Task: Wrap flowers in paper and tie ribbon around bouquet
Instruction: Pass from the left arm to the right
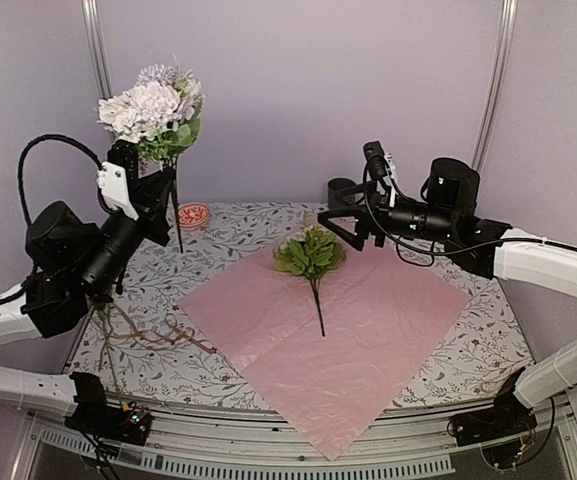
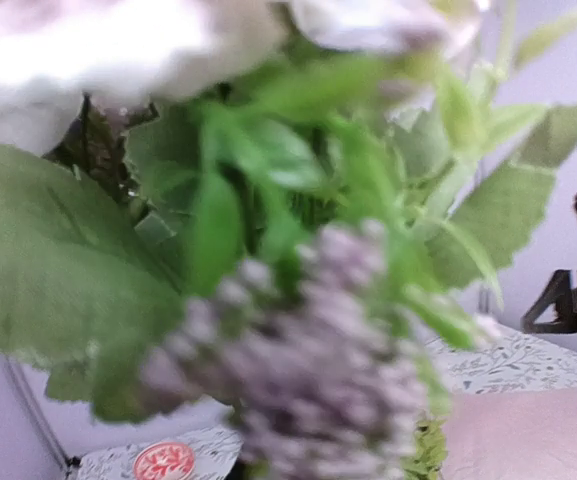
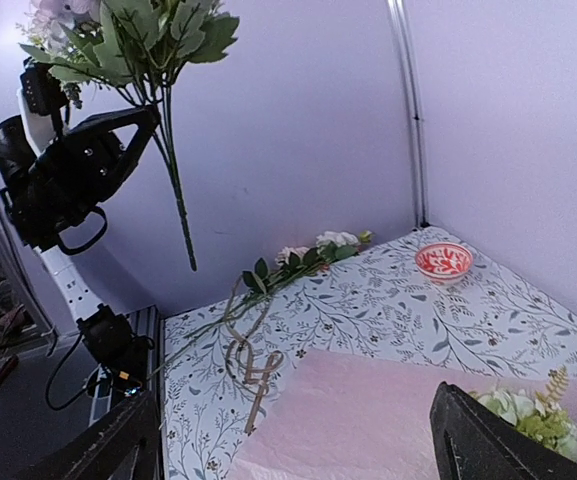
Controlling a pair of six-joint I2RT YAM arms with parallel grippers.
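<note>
My left gripper (image 1: 161,168) is raised high at the left and shut on a bunch of flowers (image 1: 154,105), white and pale lilac blooms with green leaves, its stalk hanging down. The same flowers (image 2: 298,330) fill the left wrist view and hide the fingers. The lilac-pink paper (image 1: 340,335) lies flat on the table, with a green leafy sprig (image 1: 311,254) on its far corner. My right gripper (image 1: 348,223) hovers open just right of that sprig, holding nothing. The beige ribbon (image 3: 251,362) lies looped on the cloth left of the paper (image 3: 388,420), beside more flowers (image 3: 303,262) lying flat.
A small red-patterned bowl (image 1: 194,214) stands at the back of the floral table cloth (image 1: 468,360). The lilac back wall and two metal posts close off the far side. The left arm's base and cables sit at the near left edge.
</note>
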